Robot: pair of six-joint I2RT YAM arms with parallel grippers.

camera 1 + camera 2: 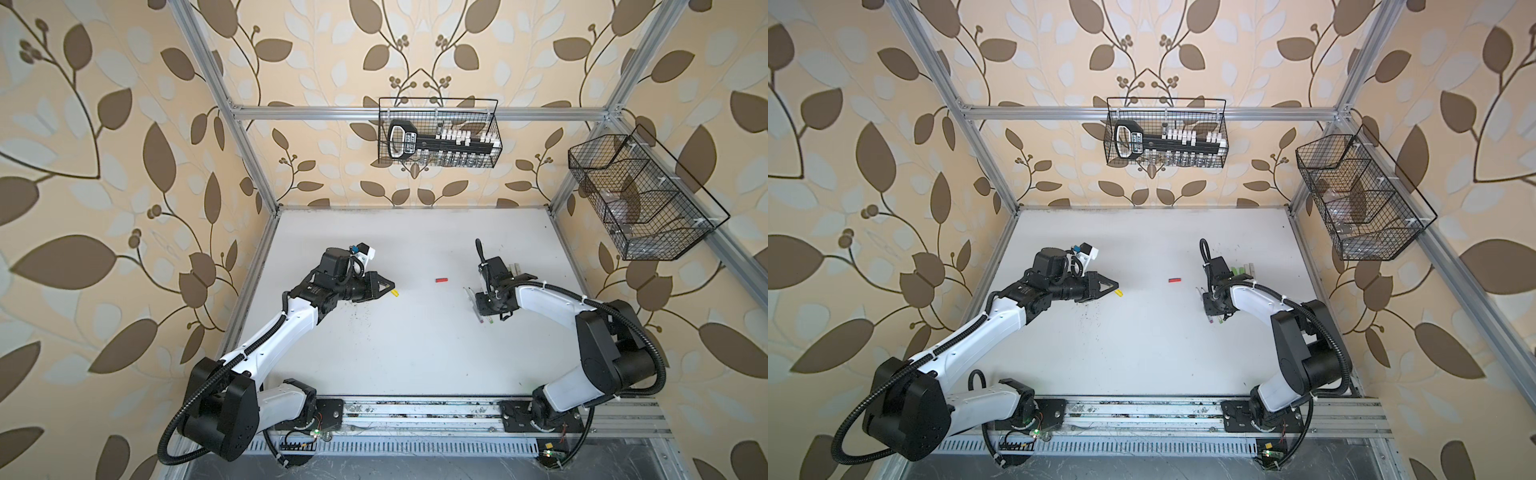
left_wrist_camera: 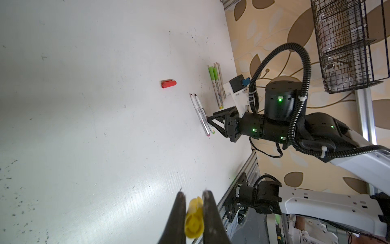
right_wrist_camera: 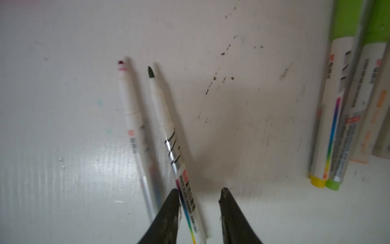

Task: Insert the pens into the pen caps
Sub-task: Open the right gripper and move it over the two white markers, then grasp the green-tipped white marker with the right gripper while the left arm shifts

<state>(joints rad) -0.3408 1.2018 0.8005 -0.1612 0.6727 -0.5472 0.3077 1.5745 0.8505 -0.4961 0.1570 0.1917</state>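
My left gripper is shut on a yellow pen cap, held above the table's left half and seen in both top views. A red pen cap lies alone mid-table. My right gripper points down at the table, open, straddling a white pen with a dark tip; the pen rests against one finger, with a gap to the other. A second uncapped white pen with a red tip lies just beside it. Several pens with lime green caps on them lie beyond.
A black wire basket holding a tool hangs on the back wall. Another wire basket hangs on the right wall. Aluminium rails run along the front edge. Dark specks dot the white table.
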